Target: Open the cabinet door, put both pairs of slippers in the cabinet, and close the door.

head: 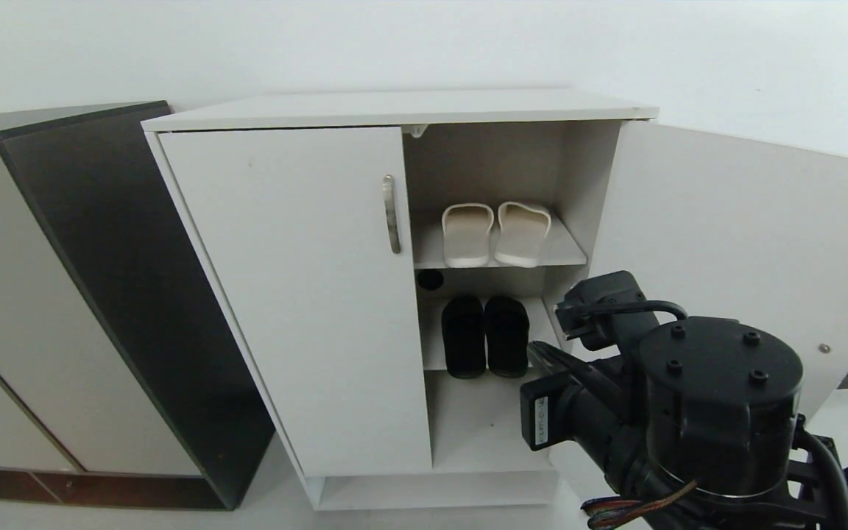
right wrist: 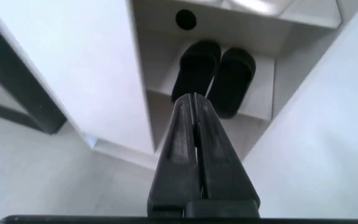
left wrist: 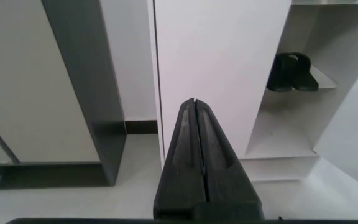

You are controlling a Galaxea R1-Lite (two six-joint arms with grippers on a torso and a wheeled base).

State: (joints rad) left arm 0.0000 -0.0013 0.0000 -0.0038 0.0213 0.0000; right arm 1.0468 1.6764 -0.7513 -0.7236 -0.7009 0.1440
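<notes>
The cabinet stands on pale floor against a white wall.

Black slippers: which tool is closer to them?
Right. The right tool points at the black slippers from just before their shelf; the left tool is farther back, facing the closed door.

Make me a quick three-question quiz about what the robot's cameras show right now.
1. True or false: the white slippers sit higher in the cabinet than the black slippers.
2. Which cabinet door stands open? A: left. B: right. C: both.
3. Fill the gap: the right gripper, in front of the black slippers, is ____ (open or shut).

Key: 1 true. 2 B, the right door. 3 shut, with nothing between its fingers.
</notes>
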